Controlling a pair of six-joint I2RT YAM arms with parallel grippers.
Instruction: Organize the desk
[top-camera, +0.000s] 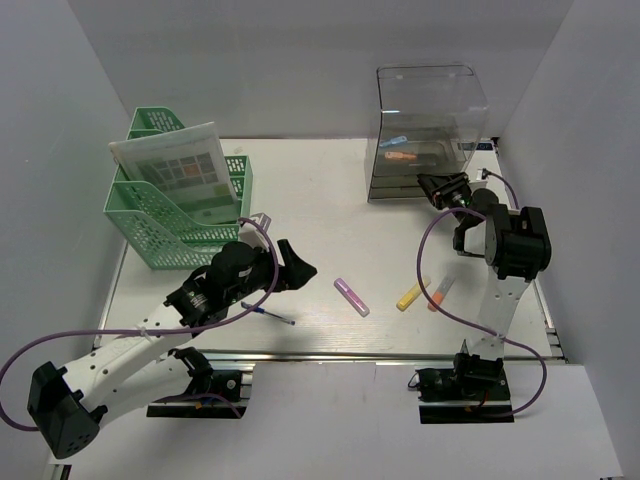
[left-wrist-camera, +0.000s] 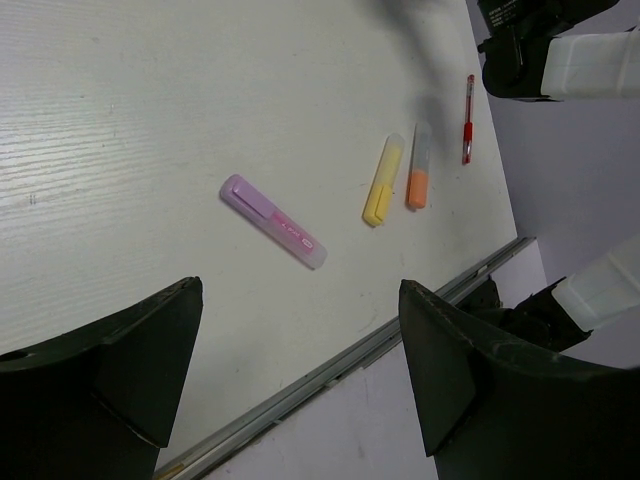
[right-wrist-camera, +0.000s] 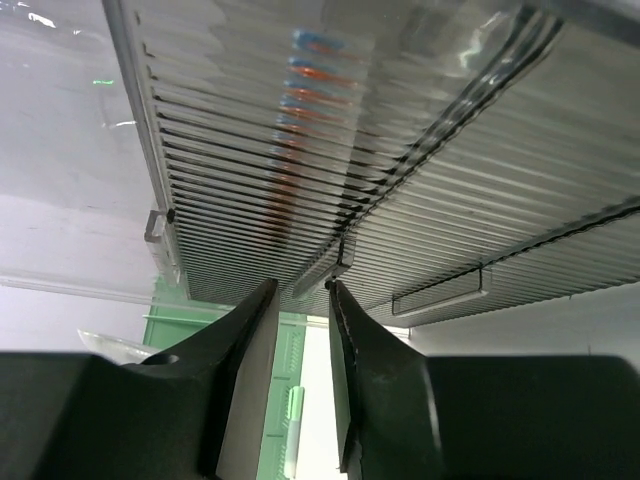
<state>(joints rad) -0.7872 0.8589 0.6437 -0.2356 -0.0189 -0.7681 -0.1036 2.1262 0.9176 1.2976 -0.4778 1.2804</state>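
Note:
The white desk (top-camera: 320, 200) has a silver rail (top-camera: 330, 356) along its front. On it lie a purple highlighter (top-camera: 351, 297), a yellow one (top-camera: 410, 296), an orange one (top-camera: 441, 292) and a blue pen (top-camera: 268, 314). My left gripper (top-camera: 295, 270) hovers open and empty left of the purple highlighter (left-wrist-camera: 272, 221); in its wrist view the gripper (left-wrist-camera: 300, 288) hangs over the front rail. My right gripper (top-camera: 445, 187) is at the front of a clear drawer organizer (top-camera: 425, 120). In the right wrist view the gripper (right-wrist-camera: 300, 284) stands narrowly closed around a clear drawer handle (right-wrist-camera: 318, 272).
A green mesh file basket (top-camera: 170, 215) holding papers stands at the back left. Pens lie inside the organizer's drawer (top-camera: 405, 155). A red pen (left-wrist-camera: 468, 120) lies near the orange highlighter. Pale grey walls enclose the desk.

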